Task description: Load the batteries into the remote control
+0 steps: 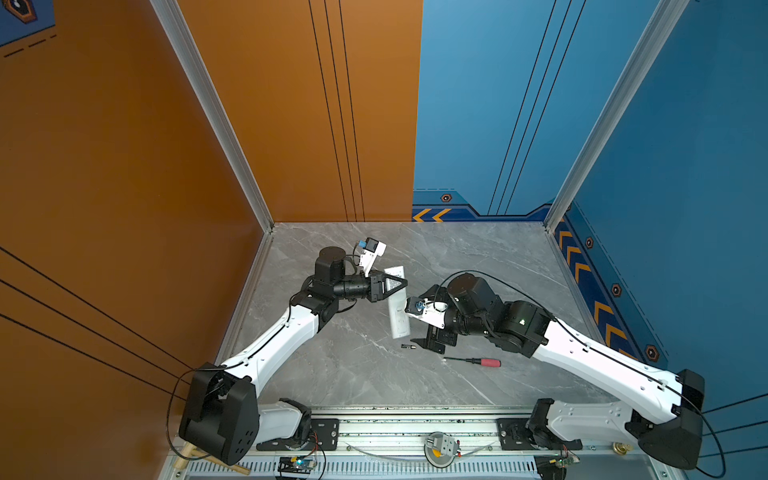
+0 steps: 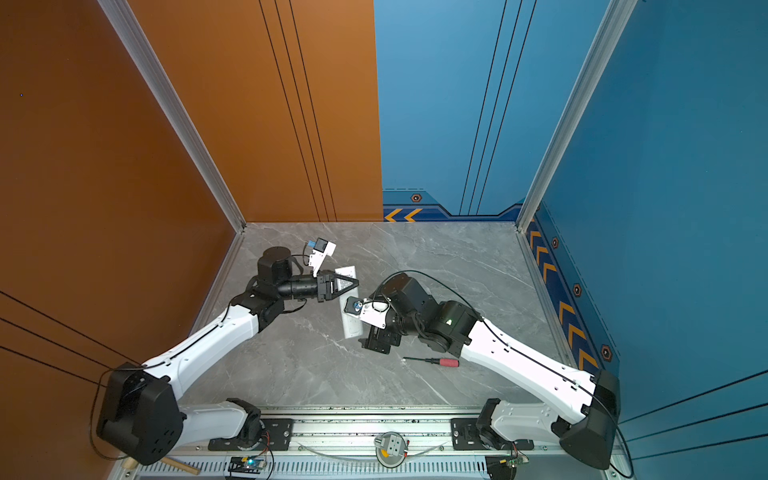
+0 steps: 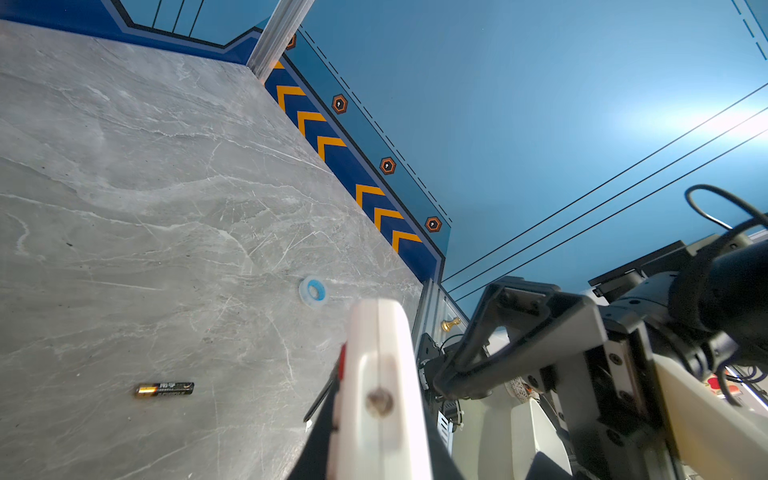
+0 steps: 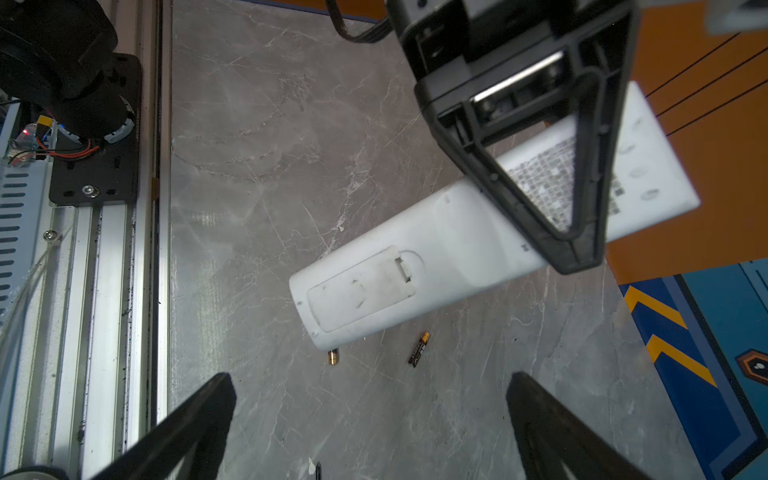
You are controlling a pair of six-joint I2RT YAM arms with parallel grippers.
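The long slim white plastic remote control [image 4: 419, 266] hangs in the centre of both top views with its plain back upward. In the right wrist view its long axis runs from the lower centre to the upper right. The black left gripper [image 1: 394, 284] is clamped across its faces near the printed label. The oblong battery cover [image 4: 361, 286] at the free end looks closed. I cannot tell whether that end clears the grey marble table [image 1: 457, 257].

The two small dark cylindrical batteries with copper-coloured ends lie on the table just beside that free end. One [image 4: 419, 349] is in full view, steeply angled in the frame. Of the other [image 4: 333, 356] only the copper tip peeks from under the remote.

The black right gripper [image 4: 370, 376] has its jaws spread wide and holds nothing. Both cells and the cover end lie straight ahead of its gap, so it is the nearer arm. The visible cell's length runs roughly crosswise to the closing line, which should suit a pinch across its girth.

The cover probably has to come off first, and a small screw [image 3: 379, 402] shows in the remote's end. A red-handled black-shafted screwdriver [image 1: 473, 361] lies near, to the lower right of the right gripper. The aluminium rail [image 4: 124, 291] is well apart, and open tabletop fills the upper part of the top views.
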